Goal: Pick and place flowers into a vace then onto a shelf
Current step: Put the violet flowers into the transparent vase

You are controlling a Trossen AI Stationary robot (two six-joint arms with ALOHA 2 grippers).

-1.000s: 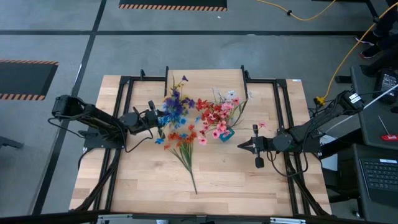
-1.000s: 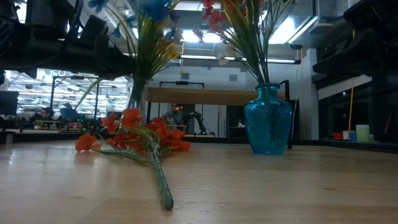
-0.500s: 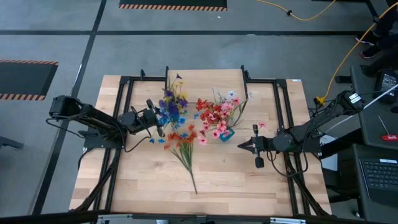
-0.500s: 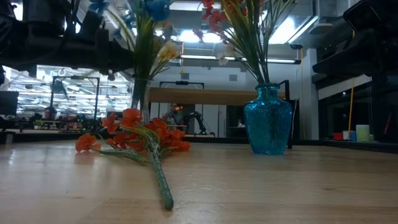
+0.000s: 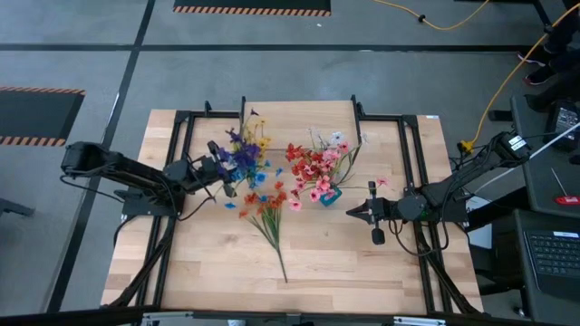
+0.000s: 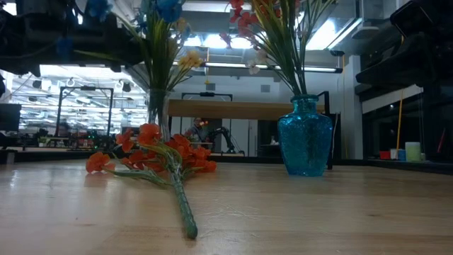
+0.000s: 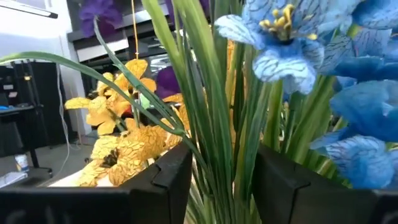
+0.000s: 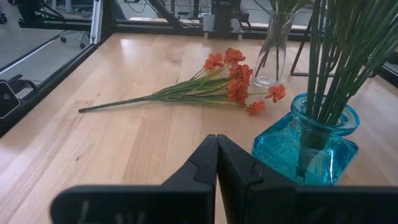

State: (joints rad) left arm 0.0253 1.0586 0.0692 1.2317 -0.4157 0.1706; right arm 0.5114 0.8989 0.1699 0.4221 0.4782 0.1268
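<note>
The shelf (image 6: pixel 233 108) shows only partly behind stems, and its legs are perhaps hidden.

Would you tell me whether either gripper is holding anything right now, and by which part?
Nothing is firmly held. The left gripper stands open around the green stems of the blue, purple and yellow flowers; the right gripper is shut on nothing.

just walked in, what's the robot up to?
The left gripper is at the blue, purple and yellow bouquet standing in the clear glass vase; its open fingers straddle the green stems. The right gripper waits shut beside the blue glass vase, which holds red, pink and white flowers. An orange spray lies flat on the table.
</note>
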